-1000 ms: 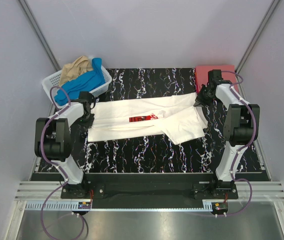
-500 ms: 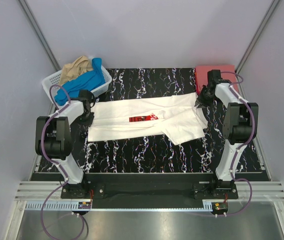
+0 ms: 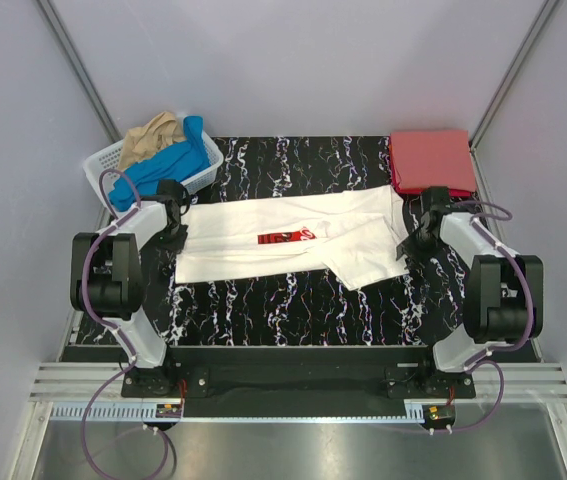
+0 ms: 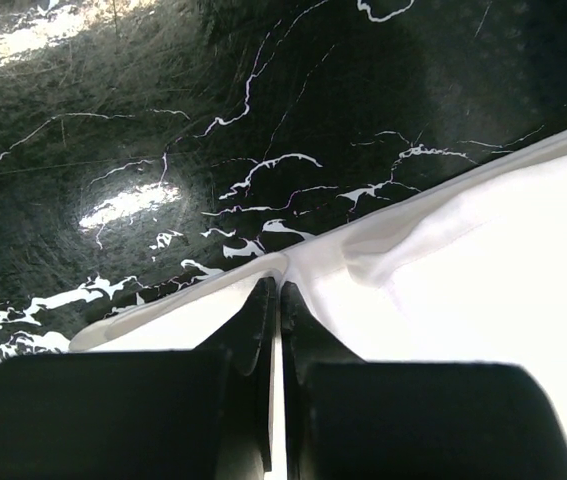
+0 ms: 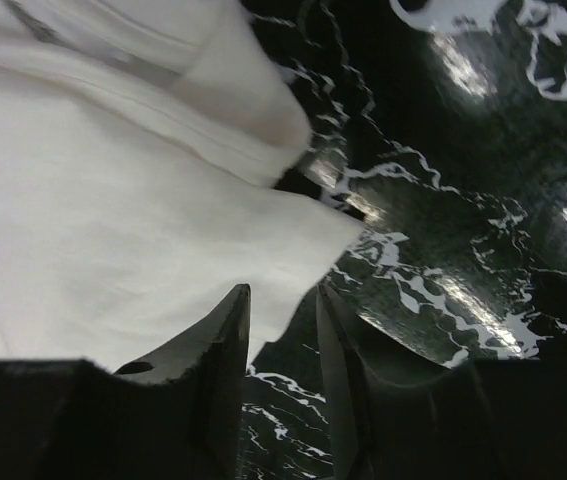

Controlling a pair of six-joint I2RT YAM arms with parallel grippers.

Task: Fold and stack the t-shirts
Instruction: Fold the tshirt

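Four tees in view. Far left, the white lattice basket (image 3: pixel 105 166) holds the tan tee (image 3: pixel 155 135) and blue tee (image 3: pixel 168 165), bunched, not yet folded.

Next right, the left arm (image 3: pixel 123 240) reaches to the left edge of the white tee (image 3: pixel 243 250). On the left wrist cam its jaws are pressed together w/ no gap, tips right at the hem. The cloth (image 4: pixel 463 300) puckers toward them, so prob. a pinch on the hem, though the tips hide the contact itself.

Centre: the white tee lies spread across the black marbled tabletop (image 3: pixel 293 300), long axis left-right, red chest print (image 3: pixel 288 237) face up. One flap is doubled over toward the near right, so it looks partly folded.

Right side: the right arm (image 3: pixel 468 240) is at the tee's right edge. Its jaws stand partway apart w/ nothing between them. A loose corner of the cloth (image 5: pixel 113 200) lies just beside the left finger (image 5: pixel 225 345).

Far right corner: the red tee (image 3: pixel 433 160), folded flat, likely the stack base.

Handling: thin cotton, light and floppy, it will sag and slide on the glossy top. Best taken at hem corners or seam edges, both ends lifted together. A pinch mid-panel would just bunch it.
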